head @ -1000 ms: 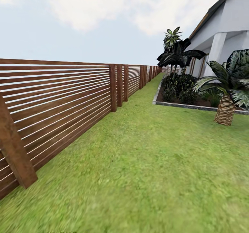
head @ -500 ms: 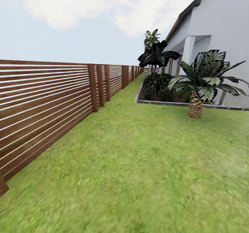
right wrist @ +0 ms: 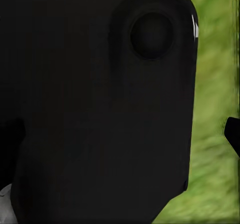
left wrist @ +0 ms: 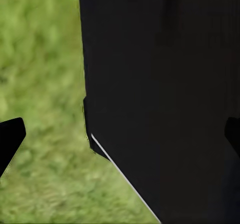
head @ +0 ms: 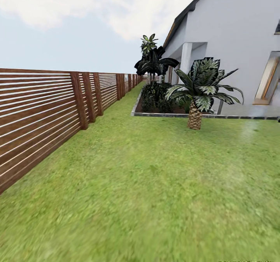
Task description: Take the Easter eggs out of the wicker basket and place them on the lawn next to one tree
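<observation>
Lawn (head: 155, 184): wide open grass ahead, the ground the 3 eggs must end on
Eggs and basket: somewhere off camera; judged light, hard, smooth, apt to roll, so grip each across its middle, gently
Left gripper (left wrist: 120, 139): dark fingertips stand far apart at the frame edges, a black robot body part between them, nothing held
Right gripper: both fingertips seen, far apart at the frame edges
Around: slatted fence (head: 42, 106), palm (head: 196, 98), planted bed (head: 159, 98), white house (head: 233, 48)
In the way: nothing on the near grass
</observation>
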Available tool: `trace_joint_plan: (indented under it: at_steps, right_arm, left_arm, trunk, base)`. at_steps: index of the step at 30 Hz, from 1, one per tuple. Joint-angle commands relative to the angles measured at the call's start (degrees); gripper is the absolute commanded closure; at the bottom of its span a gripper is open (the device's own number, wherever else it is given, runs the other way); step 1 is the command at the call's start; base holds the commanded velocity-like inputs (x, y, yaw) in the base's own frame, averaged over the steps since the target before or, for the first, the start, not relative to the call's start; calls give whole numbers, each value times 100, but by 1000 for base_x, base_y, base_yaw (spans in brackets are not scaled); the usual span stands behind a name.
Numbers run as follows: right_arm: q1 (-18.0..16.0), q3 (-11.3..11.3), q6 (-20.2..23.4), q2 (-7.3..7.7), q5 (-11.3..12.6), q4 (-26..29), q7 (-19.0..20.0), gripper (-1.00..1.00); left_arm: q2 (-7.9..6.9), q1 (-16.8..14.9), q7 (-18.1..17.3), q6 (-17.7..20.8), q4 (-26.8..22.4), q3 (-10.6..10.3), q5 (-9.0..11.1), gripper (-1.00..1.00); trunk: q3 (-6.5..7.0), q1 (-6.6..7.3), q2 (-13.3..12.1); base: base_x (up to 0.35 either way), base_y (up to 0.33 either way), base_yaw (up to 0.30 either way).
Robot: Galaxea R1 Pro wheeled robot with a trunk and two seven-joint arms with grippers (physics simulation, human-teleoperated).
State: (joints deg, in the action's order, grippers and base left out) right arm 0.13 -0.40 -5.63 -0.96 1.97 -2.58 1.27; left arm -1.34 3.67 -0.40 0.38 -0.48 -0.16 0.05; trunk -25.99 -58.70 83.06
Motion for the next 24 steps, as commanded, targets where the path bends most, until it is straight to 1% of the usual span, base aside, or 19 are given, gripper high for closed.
trace_joint_plan:
  at_steps: [1, 24]
  right_arm:
    - [-5, -4, -35, -1, 22, -14, 13, -100]
    - [-5, 5, -35, -1, 22, -14, 13, -100]
  left_arm:
    - [0, 2, -4, 5, -5, -1, -1, -100]
    - [2, 2, 5, 6, -5, -1, -13, -100]
  trunk:
    - [-3, -2, 2]
    - [-3, -2, 2]
  base:
    - [203, -247, -294]
    - [194, -247, -297]
